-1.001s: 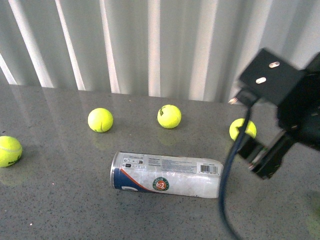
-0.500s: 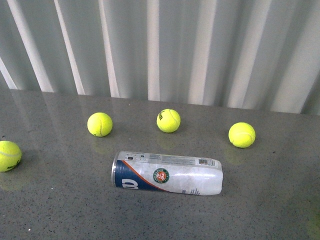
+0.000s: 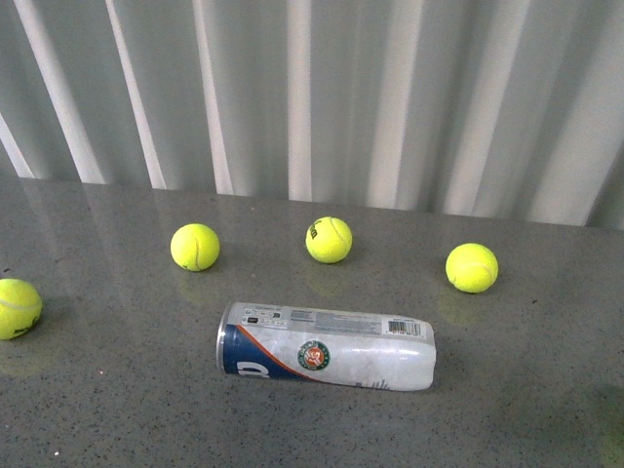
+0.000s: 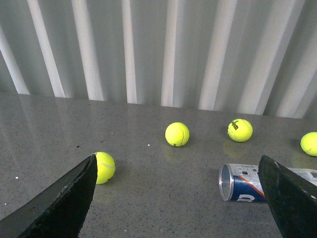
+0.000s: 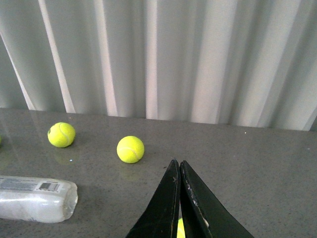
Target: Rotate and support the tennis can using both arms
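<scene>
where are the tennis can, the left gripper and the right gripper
tennis can (image 3: 327,348): front view, middle of its label
left gripper (image 4: 177,159): left wrist view, midway between open fingertips
right gripper (image 5: 178,162): right wrist view, at the shut fingertips

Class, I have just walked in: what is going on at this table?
Nothing is being handled right now. The can lies on its side on the table, metal-rimmed end toward the robot's left, with five balls loose around it. Neither gripper shows in the front view. The left gripper is open, short of the can's rim; the right gripper is shut and clear of the can.
</scene>
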You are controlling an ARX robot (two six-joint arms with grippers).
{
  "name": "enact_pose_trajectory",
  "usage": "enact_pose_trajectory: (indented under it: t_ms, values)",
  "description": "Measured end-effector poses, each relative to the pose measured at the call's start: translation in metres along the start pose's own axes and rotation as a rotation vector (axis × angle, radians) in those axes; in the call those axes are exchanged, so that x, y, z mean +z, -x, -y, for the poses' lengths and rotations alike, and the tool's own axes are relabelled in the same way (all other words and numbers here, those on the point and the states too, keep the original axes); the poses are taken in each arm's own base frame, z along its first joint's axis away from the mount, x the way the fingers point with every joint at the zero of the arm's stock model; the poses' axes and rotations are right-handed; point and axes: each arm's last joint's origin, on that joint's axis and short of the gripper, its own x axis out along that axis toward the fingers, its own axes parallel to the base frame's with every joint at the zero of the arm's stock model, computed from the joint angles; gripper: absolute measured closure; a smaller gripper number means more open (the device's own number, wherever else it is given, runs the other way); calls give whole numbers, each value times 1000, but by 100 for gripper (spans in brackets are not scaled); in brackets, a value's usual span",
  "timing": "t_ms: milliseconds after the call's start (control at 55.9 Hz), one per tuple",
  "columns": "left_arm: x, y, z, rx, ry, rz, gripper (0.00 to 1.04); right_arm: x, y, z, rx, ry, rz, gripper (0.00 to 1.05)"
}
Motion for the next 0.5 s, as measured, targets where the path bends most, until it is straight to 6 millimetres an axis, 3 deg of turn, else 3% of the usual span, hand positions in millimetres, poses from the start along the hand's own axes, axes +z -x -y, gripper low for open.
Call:
enact_pose_trajectory:
  t_ms: [250, 500]
  values:
    - [0, 0, 0, -1, 0, 0, 7, 1, 7, -14, 7, -3, 8, 101]
    - [0, 0, 0, 0, 0, 0, 7, 1, 12, -14, 4, -3, 8, 101]
